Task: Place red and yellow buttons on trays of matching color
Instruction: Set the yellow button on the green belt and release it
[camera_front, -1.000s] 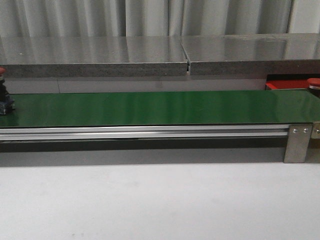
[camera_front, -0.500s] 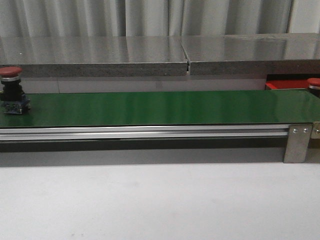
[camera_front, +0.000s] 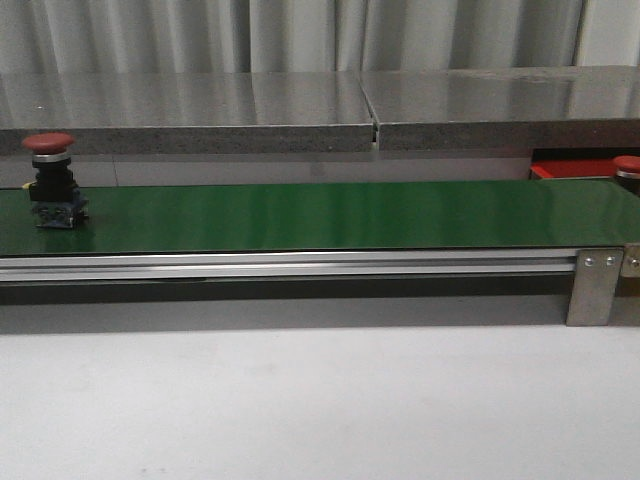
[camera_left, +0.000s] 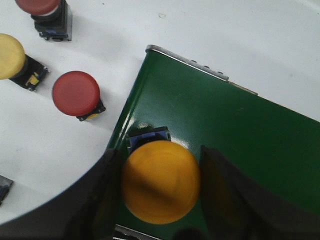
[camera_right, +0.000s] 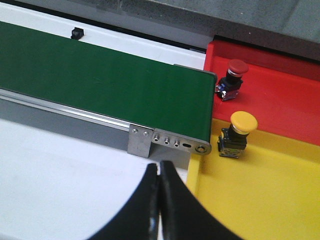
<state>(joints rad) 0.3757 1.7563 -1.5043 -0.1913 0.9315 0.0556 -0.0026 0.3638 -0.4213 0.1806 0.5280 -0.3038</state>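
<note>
**Buttons on belt and trays: stock at this moment**

- Long glossy green conveyor belt (camera_front: 320, 215), w/ aluminium side rail (camera_front: 290, 265).
- Red dome-capped button on dark base (camera_front: 52, 180): upright on belt, nr its left end in front view.
- Yellow dome-capped button (camera_left: 160, 181): on belt at its end, between fingers of left gripper (camera_left: 161, 200); jaws closed on it.
- Spare buttons on white table (camera_left: 210, 30) beside belt: red (camera_left: 76, 93), yellow (camera_left: 10, 56), second red (camera_left: 44, 9).
- Right gripper (camera_right: 159, 172): fingers pressed together, nothing held, above white table nr belt's other end.
- Flat red plastic tray (camera_right: 290, 100): holds red button (camera_right: 231, 77).
- Flat yellow plastic tray (camera_right: 260, 195): holds yellow button (camera_right: 237, 132).
</note>
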